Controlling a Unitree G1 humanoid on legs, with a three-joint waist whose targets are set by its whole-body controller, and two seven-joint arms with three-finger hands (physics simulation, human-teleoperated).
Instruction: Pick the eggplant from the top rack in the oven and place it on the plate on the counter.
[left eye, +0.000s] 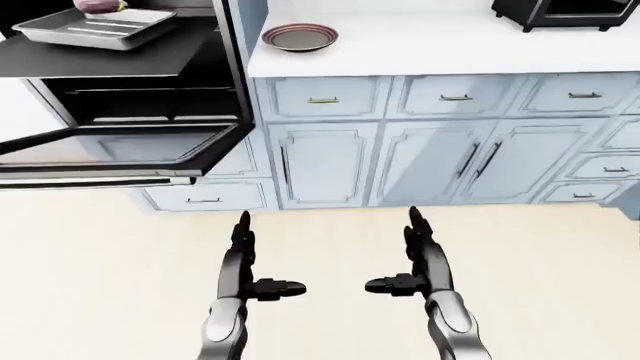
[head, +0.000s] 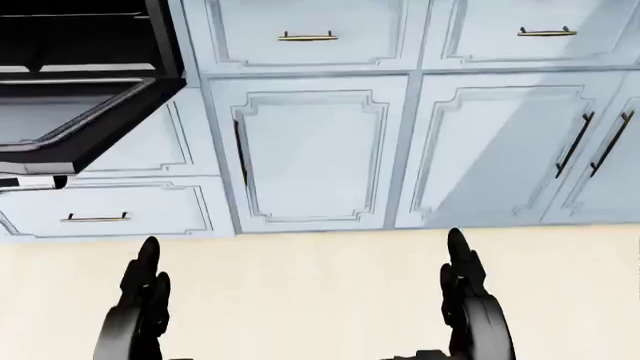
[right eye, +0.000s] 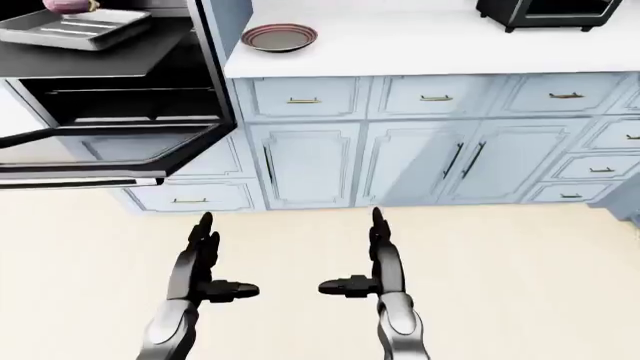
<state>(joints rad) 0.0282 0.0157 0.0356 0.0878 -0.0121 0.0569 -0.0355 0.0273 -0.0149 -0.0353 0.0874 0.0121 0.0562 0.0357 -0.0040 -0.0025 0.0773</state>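
Observation:
The purple eggplant (left eye: 100, 5) lies in a grey tray (left eye: 92, 28) on the top rack of the open oven (left eye: 120, 67), at the top left of the left-eye view. The round plate (left eye: 299, 36) with a reddish rim sits on the white counter (left eye: 440, 45), just right of the oven. My left hand (left eye: 255, 262) and right hand (left eye: 410, 259) hang low over the floor, far below the oven, fingers straight and thumbs out. Both are open and empty.
The oven door (left eye: 110, 150) hangs open and sticks out at mid height on the left. Pale blue cabinets and drawers (left eye: 440, 150) run under the counter. A black appliance (left eye: 560, 13) stands on the counter at top right. Beige floor (left eye: 330, 315) lies below.

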